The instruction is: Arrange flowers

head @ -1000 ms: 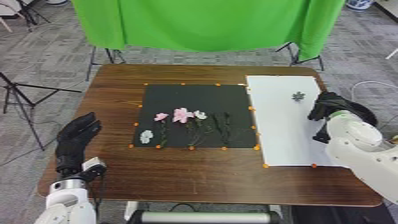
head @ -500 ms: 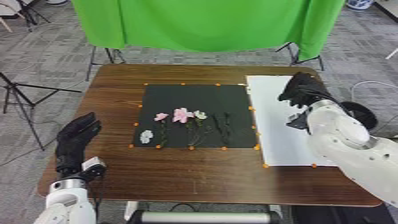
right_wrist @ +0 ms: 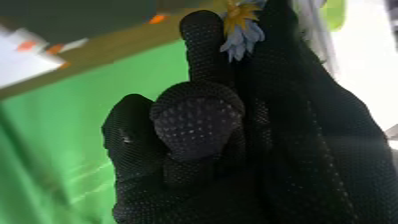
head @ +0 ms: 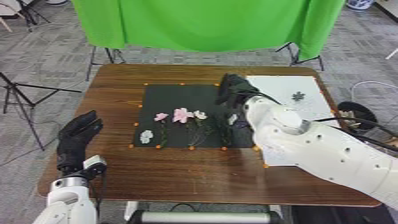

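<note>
My right hand (head: pixel 234 91) is above the right part of the black sheet (head: pixel 178 95). A pale blue-grey flower (head: pixel 233 119) shows beside its wrist. In the right wrist view, my right hand (right_wrist: pixel 197 122) has its thumb and fingers closed on this flower (right_wrist: pixel 242 36), whose centre is yellow. On the black sheet lie a small pink flower (head: pixel 161 116), a larger pink one (head: pixel 182 115), a whitish-pink one (head: pixel 200 115) and a pale flower (head: pixel 147 136), with green stems among them. My left hand (head: pixel 78 132) stays open off the sheet's left side.
A white sheet (head: pixel 284 82) lies at the table's right, with a dark grey flower (head: pixel 298 96) on it and my right arm across it. Orange markers line both sheets. The brown table (head: pixel 178 170) extends in front, and a green cloth (head: pixel 209 25) hangs behind.
My right hand has gone from the white sheet's right side, up and leftward, to above the black sheet, carrying the flower. My left hand has kept its place.
</note>
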